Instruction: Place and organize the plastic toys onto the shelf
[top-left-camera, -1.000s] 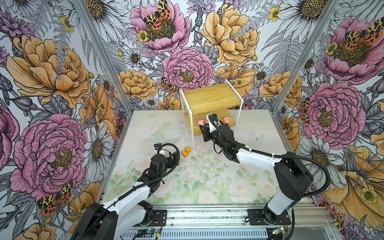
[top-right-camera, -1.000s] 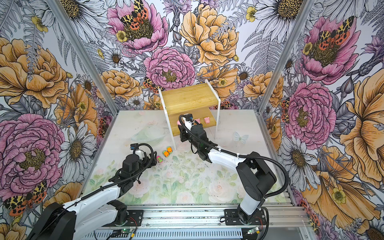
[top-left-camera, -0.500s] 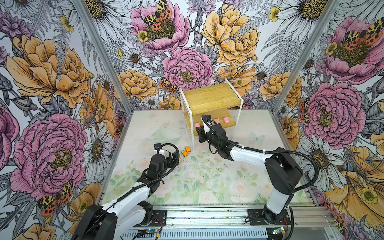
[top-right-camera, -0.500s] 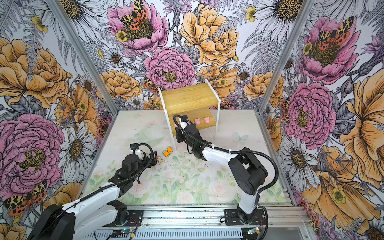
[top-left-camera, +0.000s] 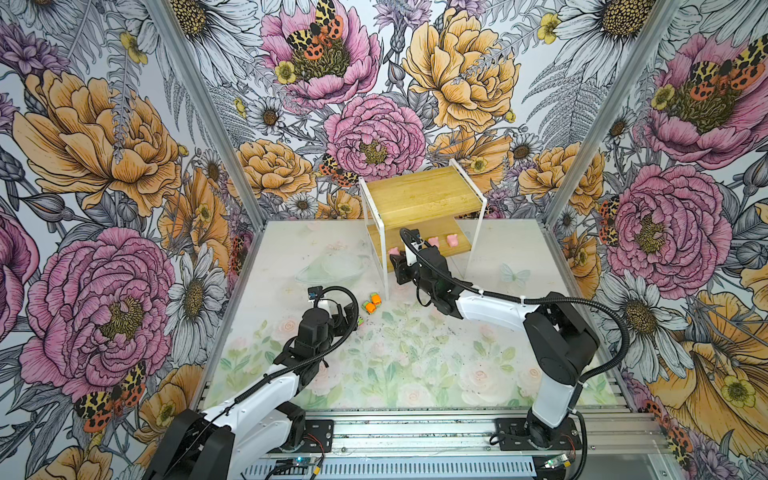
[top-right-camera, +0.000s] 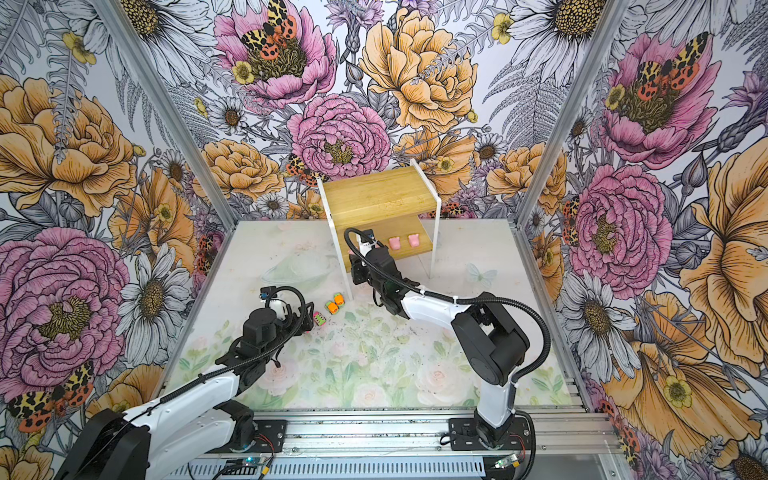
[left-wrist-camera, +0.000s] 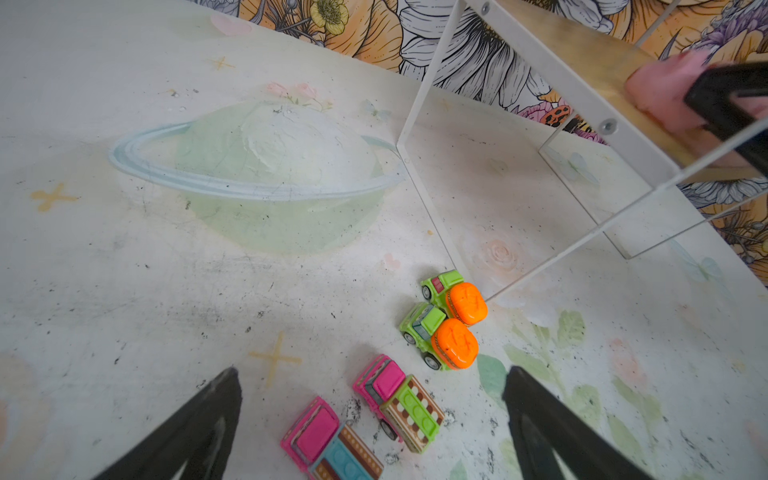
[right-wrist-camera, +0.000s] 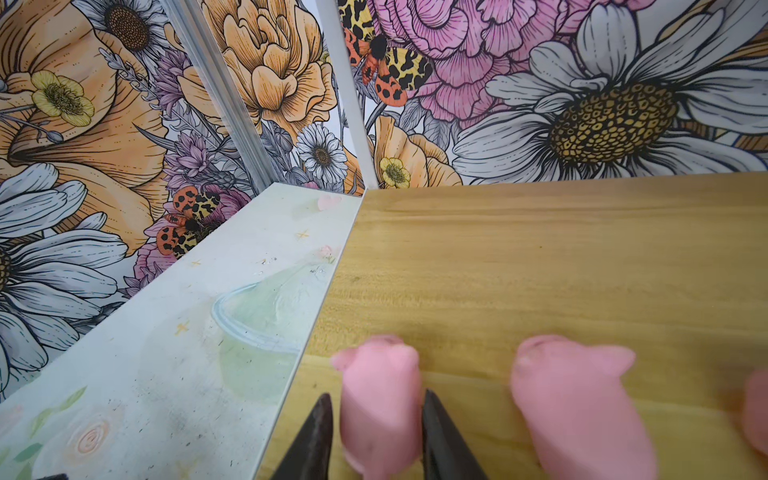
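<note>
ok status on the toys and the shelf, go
Left gripper open at the pink cars. Right gripper astride a pig on the shelf, lower board, grip unclear. Orange cars on the table by the shelf leg; nothing blocking.

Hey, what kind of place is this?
Probably a robot test booth, not a home: two arms bolted to an aluminium rail, floral wall panels boxing in a small tabletop, and toy cars beside a little shelf.
</note>
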